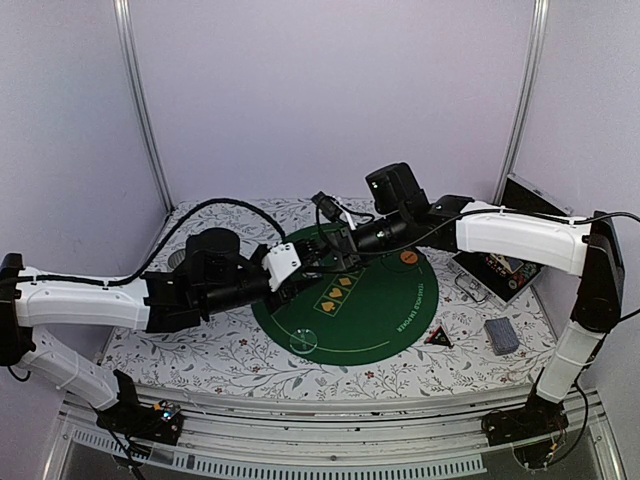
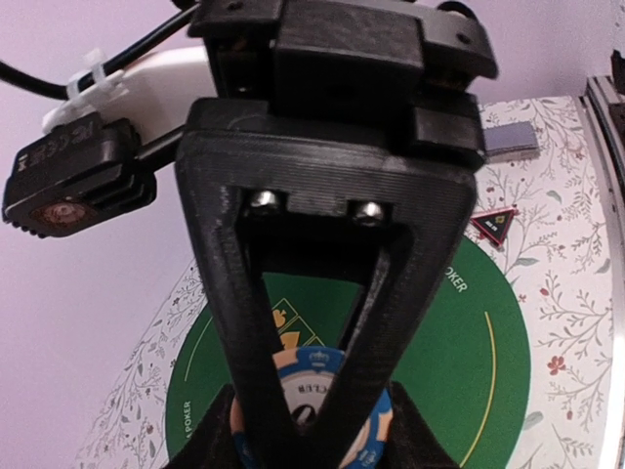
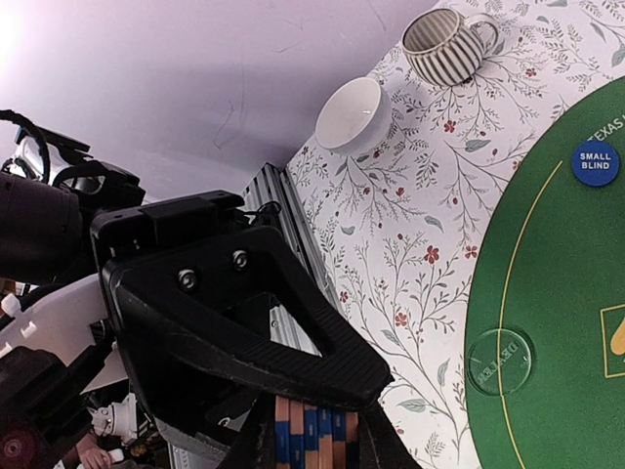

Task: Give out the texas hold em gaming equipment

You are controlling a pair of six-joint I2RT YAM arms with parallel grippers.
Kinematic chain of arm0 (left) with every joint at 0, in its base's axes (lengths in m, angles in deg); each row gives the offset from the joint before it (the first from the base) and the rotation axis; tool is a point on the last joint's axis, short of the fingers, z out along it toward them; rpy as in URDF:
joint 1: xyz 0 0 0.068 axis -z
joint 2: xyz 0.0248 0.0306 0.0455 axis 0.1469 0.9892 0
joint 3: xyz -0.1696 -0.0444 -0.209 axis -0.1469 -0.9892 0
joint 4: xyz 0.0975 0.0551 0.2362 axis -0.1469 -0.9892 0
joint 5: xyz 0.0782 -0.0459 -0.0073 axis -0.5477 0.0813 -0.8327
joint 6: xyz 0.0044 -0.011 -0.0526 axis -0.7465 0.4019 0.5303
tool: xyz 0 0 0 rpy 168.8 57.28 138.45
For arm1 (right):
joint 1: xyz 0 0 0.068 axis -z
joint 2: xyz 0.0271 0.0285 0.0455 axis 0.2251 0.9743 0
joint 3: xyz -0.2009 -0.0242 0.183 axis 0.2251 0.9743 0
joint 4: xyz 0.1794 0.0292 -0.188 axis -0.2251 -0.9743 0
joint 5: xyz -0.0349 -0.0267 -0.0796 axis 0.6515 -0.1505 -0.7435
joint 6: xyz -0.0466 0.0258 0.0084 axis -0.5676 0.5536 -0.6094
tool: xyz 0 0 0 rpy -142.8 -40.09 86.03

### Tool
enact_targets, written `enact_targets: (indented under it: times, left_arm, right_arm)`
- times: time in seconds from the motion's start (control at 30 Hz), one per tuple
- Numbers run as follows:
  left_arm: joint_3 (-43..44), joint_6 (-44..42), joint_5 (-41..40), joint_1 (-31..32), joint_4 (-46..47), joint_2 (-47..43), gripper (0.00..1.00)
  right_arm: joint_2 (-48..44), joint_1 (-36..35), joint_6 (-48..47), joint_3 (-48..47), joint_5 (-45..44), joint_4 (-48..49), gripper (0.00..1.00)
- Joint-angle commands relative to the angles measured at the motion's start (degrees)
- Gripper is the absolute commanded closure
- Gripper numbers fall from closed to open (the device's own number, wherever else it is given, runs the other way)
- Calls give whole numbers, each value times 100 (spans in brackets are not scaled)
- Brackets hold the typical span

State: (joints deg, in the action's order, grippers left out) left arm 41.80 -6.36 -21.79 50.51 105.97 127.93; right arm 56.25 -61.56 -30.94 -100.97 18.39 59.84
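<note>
1. Left gripper looks clamped on the blue-orange chip stack, mid-frame in the top view, over the green mat.
2. Right gripper sits just right of the stack, nose-to-nose with the left one; it's closed on the stack too.

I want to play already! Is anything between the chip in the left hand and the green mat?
No. The left hand holds the blue-and-orange chip above the green mat, and the right hand seems to pinch the same chip. Nothing shows under it.
</note>
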Motion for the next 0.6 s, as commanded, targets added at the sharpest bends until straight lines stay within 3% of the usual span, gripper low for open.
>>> enact_targets:
  times: [0.0, 0.13, 0.23, 0.37, 0.57]
  left_arm:
    - [133, 106, 275, -39, -9, -12, 78]
    - [109, 196, 312, -41, -14, -71, 100]
    - [73, 260, 337, -36, -38, -95, 100]
    - [144, 407, 153, -34, -160, -31, 100]
    - [163, 737, 151, -106, -287, 30, 100]
  right_arm:
    - [83, 17, -76, -141, 118, 245, 98]
    - [49, 20, -33, -169, 117, 237, 98]
    - [9, 38, -27, -97, -14, 243, 94]
    - [16, 50, 7, -26, -86, 242, 71]
    - [26, 136, -23, -28, -125, 244, 53]
